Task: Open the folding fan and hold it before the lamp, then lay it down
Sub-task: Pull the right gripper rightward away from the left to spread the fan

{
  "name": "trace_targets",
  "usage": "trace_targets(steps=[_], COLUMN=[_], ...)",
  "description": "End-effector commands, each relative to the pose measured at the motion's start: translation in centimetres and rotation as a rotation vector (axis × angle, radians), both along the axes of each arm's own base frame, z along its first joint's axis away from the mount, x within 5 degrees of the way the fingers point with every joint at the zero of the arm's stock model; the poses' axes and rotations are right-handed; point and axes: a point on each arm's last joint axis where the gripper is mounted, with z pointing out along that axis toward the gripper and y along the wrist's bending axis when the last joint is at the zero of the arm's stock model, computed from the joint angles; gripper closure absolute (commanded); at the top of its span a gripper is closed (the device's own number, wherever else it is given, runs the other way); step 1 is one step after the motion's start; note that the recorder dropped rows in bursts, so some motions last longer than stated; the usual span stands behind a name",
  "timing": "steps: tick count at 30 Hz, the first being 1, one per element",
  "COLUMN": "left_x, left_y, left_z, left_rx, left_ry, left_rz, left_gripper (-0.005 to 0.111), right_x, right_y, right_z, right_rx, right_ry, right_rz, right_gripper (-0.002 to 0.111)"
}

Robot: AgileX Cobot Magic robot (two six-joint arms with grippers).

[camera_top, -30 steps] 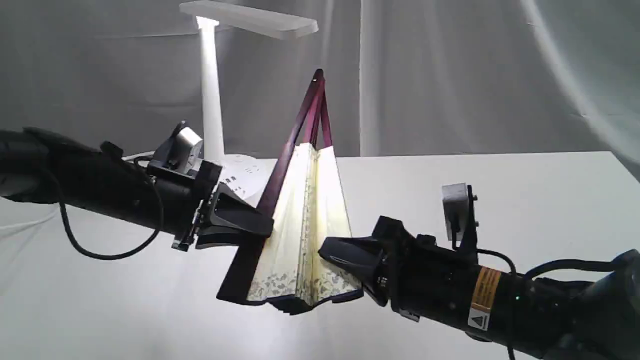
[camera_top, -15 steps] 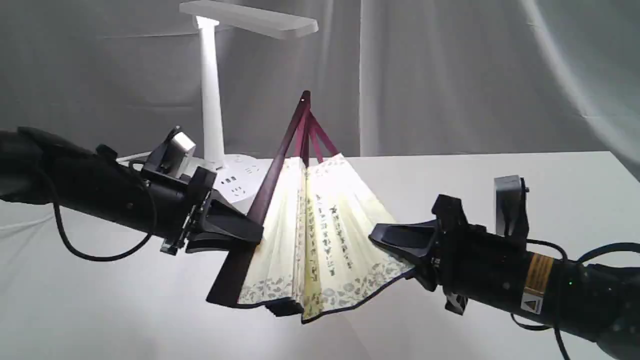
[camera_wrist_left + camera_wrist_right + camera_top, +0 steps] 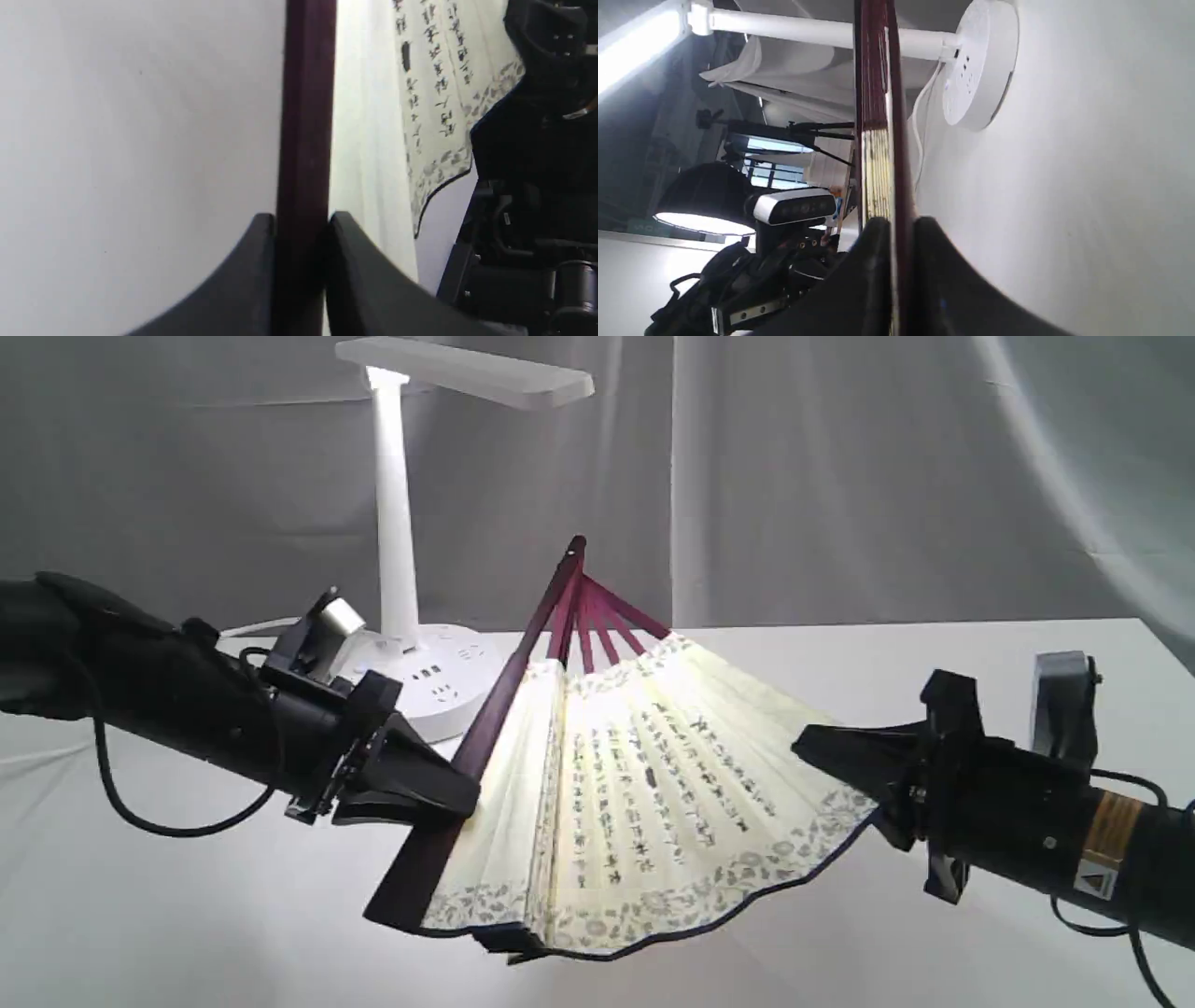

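The folding fan [image 3: 653,784] hangs above the table, pivot up, its cream leaf with black calligraphy spread about halfway. My left gripper [image 3: 462,791] is shut on the left maroon guard [image 3: 306,116], which shows pinched between both fingers [image 3: 301,217]. On the opposite guard, at the leaf's right edge, my right gripper [image 3: 810,747] is shut; the right wrist view sees that fan edge-on [image 3: 878,116] between its fingertips [image 3: 901,221]. The lamp [image 3: 393,504], lit, stands behind the fan to the left, with its round base [image 3: 439,677] on the table.
A white cloth covers the table [image 3: 934,663] and a grey curtain [image 3: 840,476] hangs behind. The lamp's cord [image 3: 920,107] trails off its base [image 3: 976,70]. The right wrist view also shows a studio light [image 3: 703,205] and a tripod [image 3: 784,128] beyond the left arm.
My right gripper has swung right with its guard, spreading the leaf from nearly folded to about half open. The pivot has dropped lower and the left gripper has sunk slightly.
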Motion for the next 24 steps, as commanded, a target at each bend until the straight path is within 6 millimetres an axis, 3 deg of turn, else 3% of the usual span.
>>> trace_targets(steps=[1,10,19,24], left_x=[0.0,0.2,0.0,-0.2], left_y=[0.6,2.6,2.9,3.0], left_z=[0.3,-0.1,-0.5,-0.6], left_rx=[0.024,0.065,0.109,0.132], left_ry=[-0.014,-0.012,-0.02,-0.023], left_rz=[-0.009,0.006,-0.034,-0.053], left_gripper=[0.107,0.107,0.107,0.107], right_x=[0.4,0.6,3.3,3.9], right_y=[-1.3,-3.4,-3.9,-5.1], right_z=[0.2,0.2,2.6,3.2], right_rx=[-0.002,-0.004,-0.01,-0.007], right_ry=[-0.006,-0.004,-0.089,-0.109], right_rz=[-0.048,-0.102,-0.044,-0.084], right_gripper=[0.108,0.108,0.108,0.108])
